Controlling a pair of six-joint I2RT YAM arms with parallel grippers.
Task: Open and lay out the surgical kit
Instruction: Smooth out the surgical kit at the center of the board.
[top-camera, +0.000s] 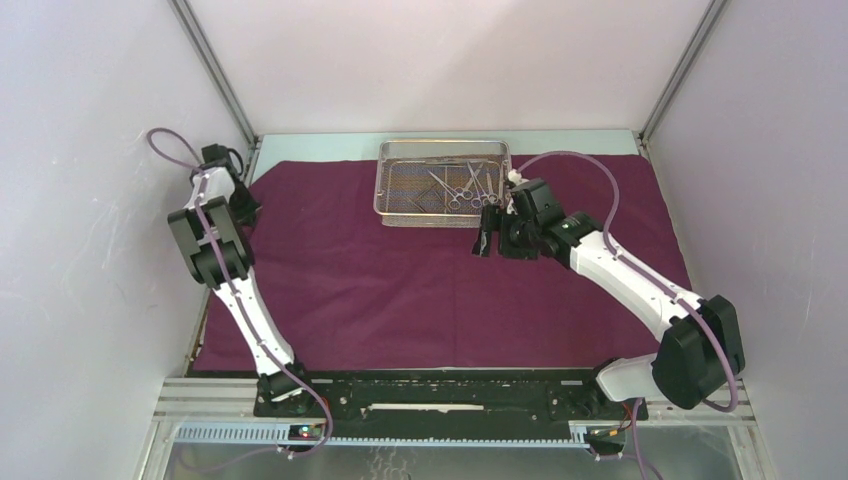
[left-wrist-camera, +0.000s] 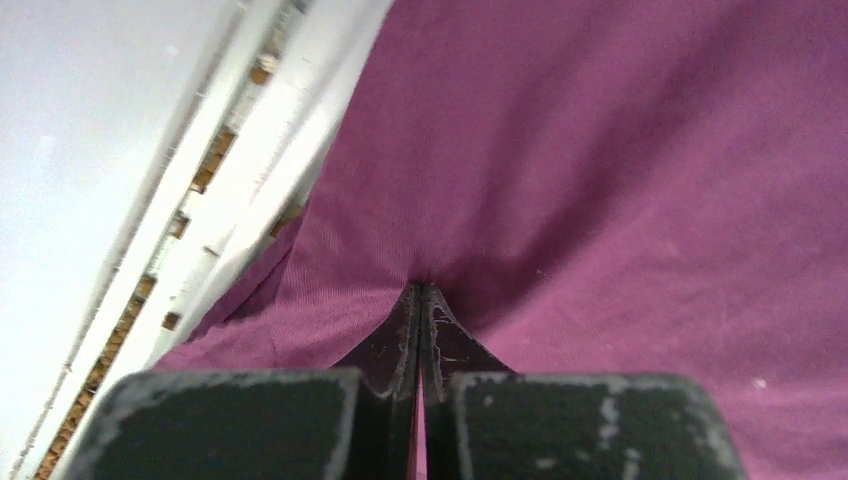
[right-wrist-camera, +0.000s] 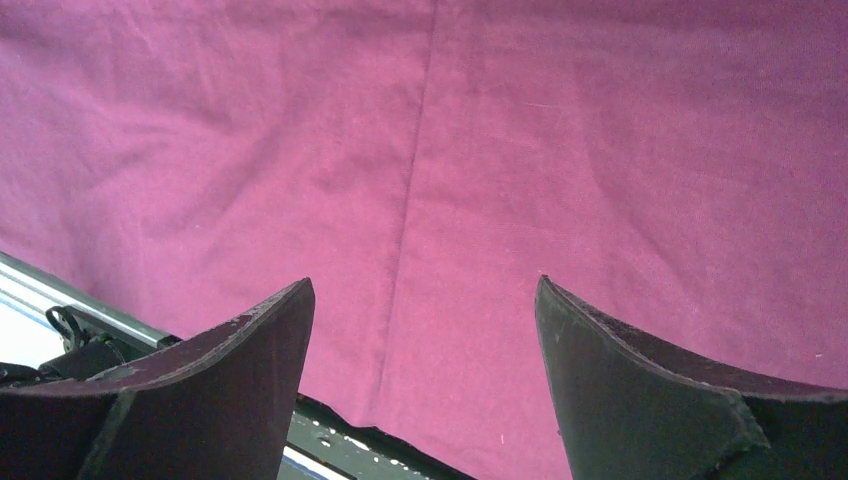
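Overhead: the maroon cloth lies spread flat, with the mesh tray of instruments at twelve o'clock. Left wrist: my left hand is pressed together, pinching the cloth's ten o'clock edge, likely to tug it smooth. Right wrist: my right hand hovers spread above bare cloth.

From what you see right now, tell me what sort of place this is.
Probably a robot test cell, not an operating room: white walls on aluminium posts, two arms bolted to the near edge, a mesh tray of steel instruments on a maroon cloth.
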